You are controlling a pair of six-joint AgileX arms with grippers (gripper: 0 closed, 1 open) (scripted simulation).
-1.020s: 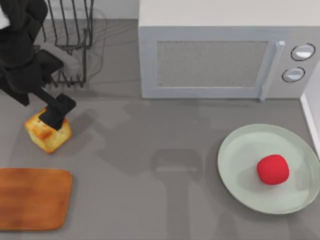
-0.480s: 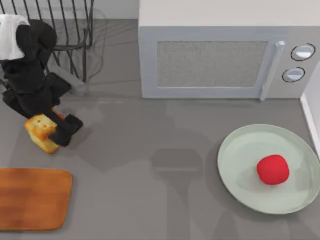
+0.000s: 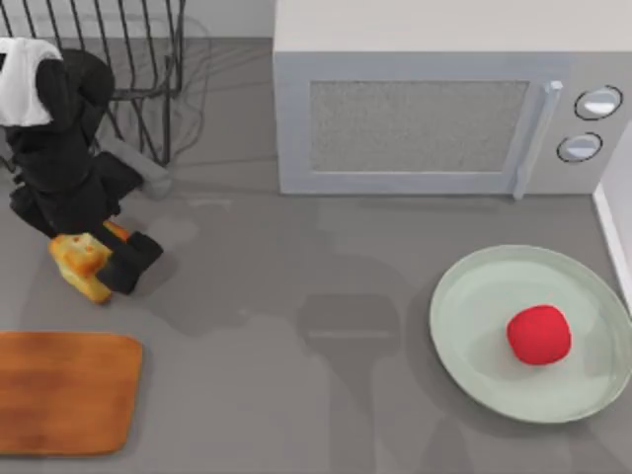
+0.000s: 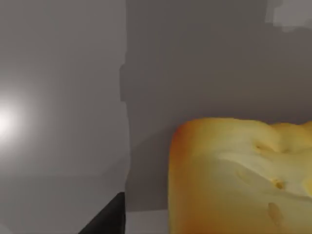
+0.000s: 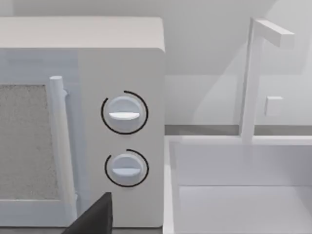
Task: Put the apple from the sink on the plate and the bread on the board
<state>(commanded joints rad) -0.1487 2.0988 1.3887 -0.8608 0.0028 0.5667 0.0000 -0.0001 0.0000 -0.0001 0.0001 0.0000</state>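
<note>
On the grey counter point(image 3: 296, 296), fronted by a white microwave point(image 3: 434, 109) and a wire rack point(image 3: 148, 59), the left gripper point(image 3: 104, 259) has its jaws open around the bread point(image 3: 81, 259) above the board point(image 3: 64, 393), while the apple point(image 3: 538, 334) sits on the plate point(image 3: 474, 296).

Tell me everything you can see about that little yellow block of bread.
The bread is a small golden-yellow cube with a toasted orange-brown crust and small dimples on its pale face. It sits at the table's left side, above the wooden board and apart from it. The left gripper is down over it, black fingers at its sides.
</note>
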